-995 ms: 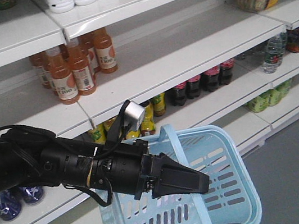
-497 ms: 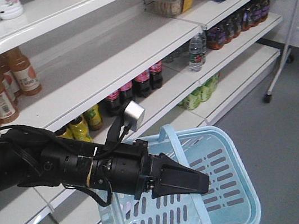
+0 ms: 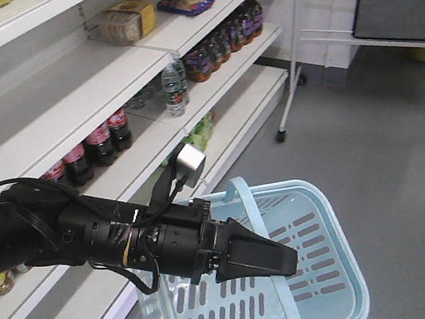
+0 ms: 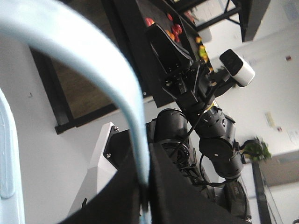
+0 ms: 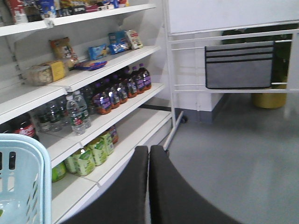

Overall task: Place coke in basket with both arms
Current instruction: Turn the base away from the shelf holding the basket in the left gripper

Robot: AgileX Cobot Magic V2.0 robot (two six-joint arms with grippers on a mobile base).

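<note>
At the far left we see the shelves [image 3: 43,113]. There the coke [image 3: 101,142], dark bottles with red caps and red labels, stands in a row. The left arm [image 3: 86,232] reaches across from the left edge, with a silver cylinder [image 3: 191,163] on top. The left gripper [image 3: 289,261] hangs over the pale blue basket [image 3: 325,231], well apart from the coke, and its jaws are pressed together. One handle [image 3: 243,191] of the basket is swung up behind this arm. At the right stands a white wheeled rack [image 3: 319,13]. In the left wrist view, the left gripper [image 4: 145,158] has its jaws clamped on the handle.
</note>
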